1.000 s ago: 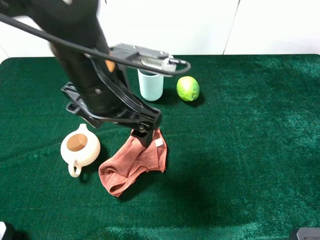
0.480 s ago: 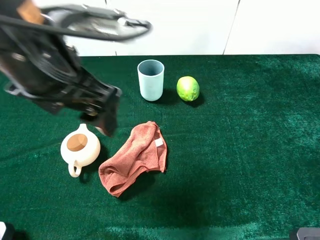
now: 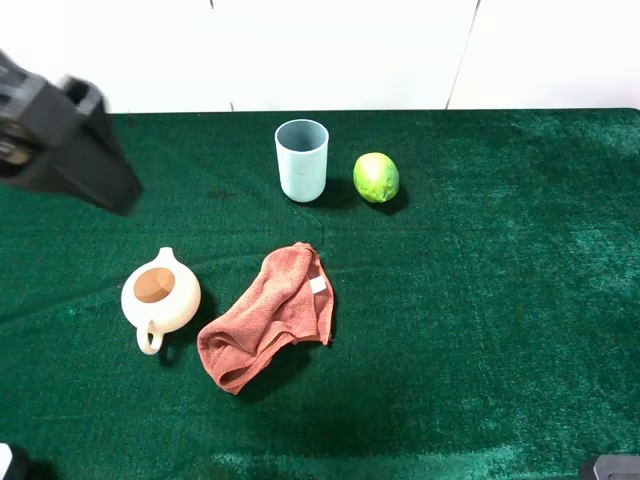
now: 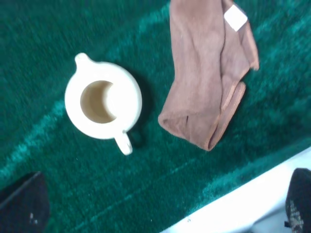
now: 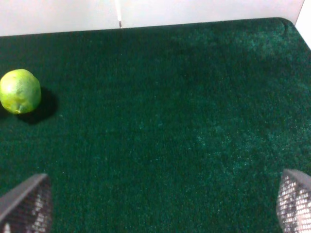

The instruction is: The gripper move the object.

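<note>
1. The left arm (image 3: 65,140) is a dark, motion-blurred block at the far left edge of the exterior view, raised above the green counter (image 3: 480,300) and well apart from everything on it.
2. The left fingers (image 4: 24,204) appear only as dark tips at opposite corners of the left wrist view, spread wide with nothing between them.
3. The right fingers (image 5: 24,204) likewise sit at opposite corners of the right wrist view, spread apart and empty over bare felt.
4. The reddish cloth (image 3: 268,315) lies crumpled near the middle of the counter, its long axis running diagonally from the near-left up toward the back-right, its white tag (image 3: 318,285) at the upper right end.
5. The cream teapot (image 3: 160,295) stands just to the cloth's left, apart from it, handle toward the near edge, spout pointing away.
6. The blue cup (image 3: 302,160) and the lime (image 3: 376,177) stand near each other toward the back.
7. Both the left wrist view and the exterior view show down into the teapot's open top; only the right wrist view shows the lime by itself.
</note>
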Action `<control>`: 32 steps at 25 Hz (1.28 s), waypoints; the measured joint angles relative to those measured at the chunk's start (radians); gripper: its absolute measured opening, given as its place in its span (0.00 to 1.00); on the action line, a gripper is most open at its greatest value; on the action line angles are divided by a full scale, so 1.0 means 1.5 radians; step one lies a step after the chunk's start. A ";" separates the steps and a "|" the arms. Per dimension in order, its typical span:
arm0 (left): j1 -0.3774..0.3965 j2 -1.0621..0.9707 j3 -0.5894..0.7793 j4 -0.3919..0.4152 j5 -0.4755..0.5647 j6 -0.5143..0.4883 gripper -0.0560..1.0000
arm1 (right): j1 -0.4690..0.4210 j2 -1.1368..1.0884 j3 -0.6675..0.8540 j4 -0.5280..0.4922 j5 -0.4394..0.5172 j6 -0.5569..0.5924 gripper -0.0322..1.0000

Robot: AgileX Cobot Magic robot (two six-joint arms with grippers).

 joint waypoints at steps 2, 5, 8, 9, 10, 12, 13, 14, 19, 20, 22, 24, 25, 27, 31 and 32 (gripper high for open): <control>0.000 -0.030 0.000 0.006 0.001 0.000 0.99 | 0.000 0.000 0.000 0.000 0.000 0.000 0.70; 0.000 -0.080 0.001 0.027 0.001 0.003 0.99 | 0.000 0.000 0.000 0.000 0.000 0.000 0.70; 0.000 -0.125 0.013 0.038 0.001 0.010 0.99 | 0.000 0.000 0.000 0.000 0.000 0.000 0.70; 0.000 -0.140 0.021 0.043 0.001 0.012 0.99 | 0.000 0.000 0.000 0.000 0.000 0.000 0.70; 0.000 -0.158 0.032 0.047 0.001 0.012 0.99 | 0.000 0.000 0.000 0.000 0.000 0.000 0.70; 0.000 -0.195 0.056 0.050 0.002 0.013 0.99 | 0.000 0.000 0.000 0.000 0.000 0.000 0.70; 0.000 -0.216 0.066 0.050 0.002 0.014 0.99 | 0.000 0.000 0.000 0.000 0.000 0.000 0.70; 0.000 -0.237 0.078 0.052 0.002 0.014 0.99 | 0.000 0.000 0.000 0.000 0.000 0.000 0.70; 0.002 -0.328 0.129 0.074 0.002 0.033 0.99 | 0.000 0.000 0.000 0.000 0.000 0.000 0.70; 0.005 -0.345 0.137 0.077 0.002 0.040 0.99 | 0.000 0.000 0.000 0.000 0.000 0.000 0.70; 0.023 -0.380 0.155 0.079 0.003 0.054 0.99 | 0.000 0.000 0.000 0.000 0.000 0.000 0.70; 0.053 -0.408 0.173 0.080 0.003 0.071 0.99 | 0.000 0.000 0.000 0.000 0.000 0.000 0.70; 0.074 -0.422 0.184 0.080 0.003 0.078 0.99 | 0.000 0.000 0.000 0.000 0.000 0.000 0.70; 0.114 -0.450 0.204 0.079 0.003 0.097 0.99 | 0.000 0.000 0.000 0.000 0.000 0.000 0.70; 0.203 -0.510 0.245 0.073 -0.001 0.147 0.99 | 0.000 0.000 0.000 0.000 0.000 0.000 0.70; 0.226 -0.526 0.256 0.069 -0.004 0.160 0.99 | 0.000 0.000 0.000 0.000 0.000 0.000 0.70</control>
